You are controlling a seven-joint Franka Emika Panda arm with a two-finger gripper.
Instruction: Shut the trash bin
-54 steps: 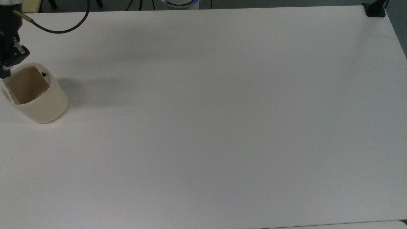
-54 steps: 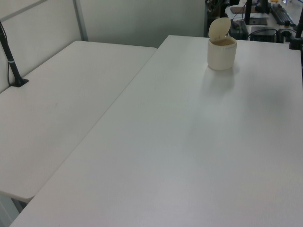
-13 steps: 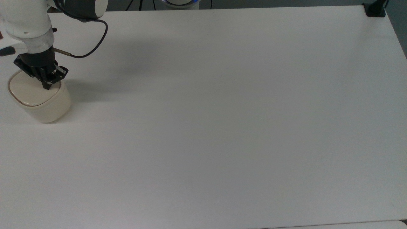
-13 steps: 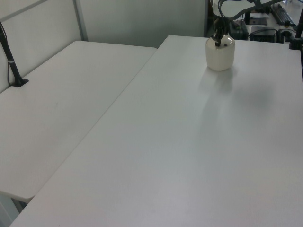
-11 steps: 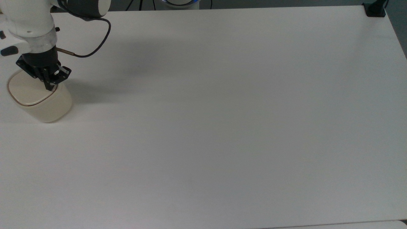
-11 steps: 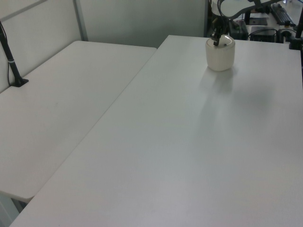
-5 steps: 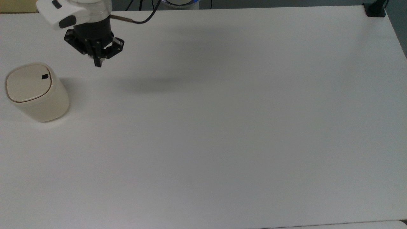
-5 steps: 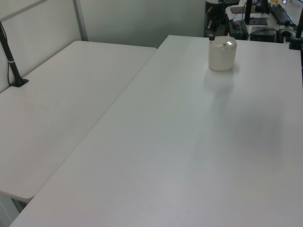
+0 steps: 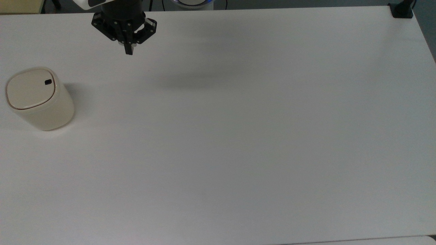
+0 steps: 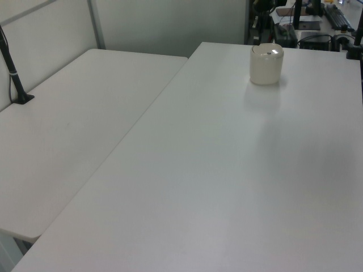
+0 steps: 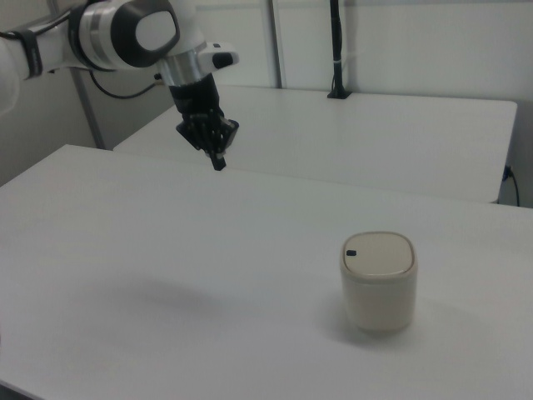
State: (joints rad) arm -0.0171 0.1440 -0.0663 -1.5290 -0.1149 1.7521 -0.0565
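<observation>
Claw (image 9: 129, 51) well apart from trash bin (image 9: 40, 99)

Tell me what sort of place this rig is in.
Probably a robotics lab: plain white tables, a small bin alone on one, the gripper raised above it, black posts clamped at table edges.

The trash bin (image 9: 41, 102) looks like smooth cream plastic with a soft satin sheen; in the left view its lid (image 10: 267, 51) carries a bright highlight, so the top is slightly glossy. A small black mark (image 9: 48, 82) on the lid looks matt. The bench (image 9: 238, 136) is a smooth, matt white surface that takes soft shadows and gives no sharp reflections. The gripper (image 9: 129, 51) is matt black, seemingly hard plastic or metal, while the arm's shell (image 11: 133, 33) above it is glossy white plastic.
</observation>
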